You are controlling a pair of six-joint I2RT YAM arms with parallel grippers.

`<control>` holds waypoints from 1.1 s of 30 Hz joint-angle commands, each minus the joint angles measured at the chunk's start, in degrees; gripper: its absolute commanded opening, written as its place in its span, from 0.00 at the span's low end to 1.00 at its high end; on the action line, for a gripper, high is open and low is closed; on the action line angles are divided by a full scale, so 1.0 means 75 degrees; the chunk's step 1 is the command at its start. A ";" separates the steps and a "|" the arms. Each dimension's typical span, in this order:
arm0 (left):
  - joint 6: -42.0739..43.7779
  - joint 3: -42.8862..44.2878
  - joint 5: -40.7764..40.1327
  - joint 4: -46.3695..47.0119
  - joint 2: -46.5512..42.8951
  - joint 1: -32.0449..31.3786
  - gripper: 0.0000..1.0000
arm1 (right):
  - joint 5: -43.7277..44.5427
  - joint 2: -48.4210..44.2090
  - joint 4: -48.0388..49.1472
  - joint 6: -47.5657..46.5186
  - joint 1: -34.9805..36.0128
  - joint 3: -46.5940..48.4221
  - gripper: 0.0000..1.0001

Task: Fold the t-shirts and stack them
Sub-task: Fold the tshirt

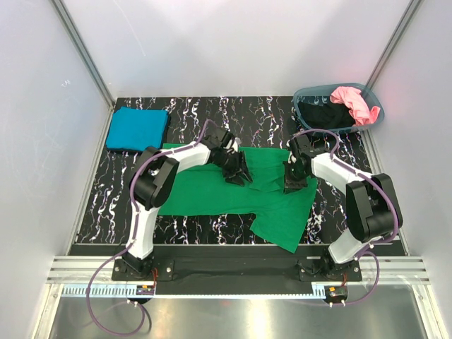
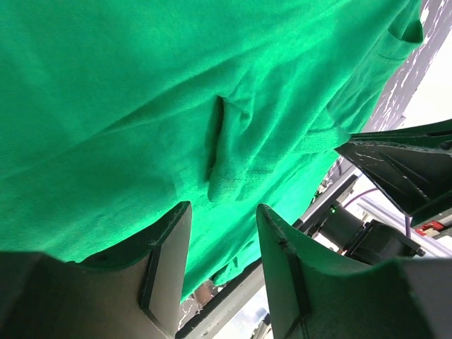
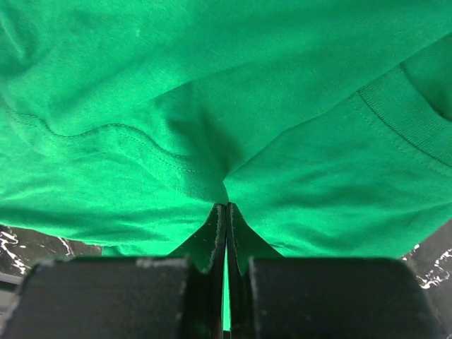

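Black fingers (image 3: 205,244) of the right end effector (image 3: 226,206) fill the bottom of the right wrist view. They are pressed together on a pinch of the green t-shirt (image 3: 212,78). The cloth puckers into a small peak at their tips, and a stitched hem curves away to the left.

That green t-shirt lies spread across the middle of the tabletop (image 1: 212,113) (a black surface veined with white). Its body runs left to right between the two arms, and one flap reaches toward the near edge on the right side. From above, the right end effector grips it near its right end.

The left end effector (image 2: 222,210) sits over the shirt's middle with its jaws apart and nothing clamped between them. Green cloth fills the view beyond, with a short crease just past the tips. Whether the tips touch the cloth I cannot tell. The two end effectors stand near each other, both inside the shirt's outline.

Farther out, a teal t-shirt (image 1: 138,128) lies folded flat at the far left corner of the tabletop, close to the green one's upper left corner. At the far right corner stands a grey-blue oval basket (image 1: 302,95). It holds a black t-shirt (image 1: 325,113) and a crumpled pink t-shirt (image 1: 353,102), which drapes toward its right rim.
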 commanded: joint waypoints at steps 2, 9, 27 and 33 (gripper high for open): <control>-0.0078 0.0171 0.0323 0.0193 0.0131 -0.0098 0.47 | 0.0207 -0.0299 -0.0398 -0.0196 0.0081 0.0408 0.00; -0.0113 0.0253 0.0264 0.0193 0.0283 -0.0157 0.47 | 0.0043 -0.0287 -0.0492 -0.0138 0.0092 0.0489 0.00; -0.0348 0.0968 0.0487 -0.1037 0.0108 -0.0169 0.00 | 0.0852 -0.0006 -0.2824 -0.0500 0.0139 0.1814 0.00; -0.0231 0.0758 0.0311 -0.1435 0.0131 -0.0169 0.00 | 0.0502 -0.0030 -0.3036 -0.0688 0.0233 0.1604 0.00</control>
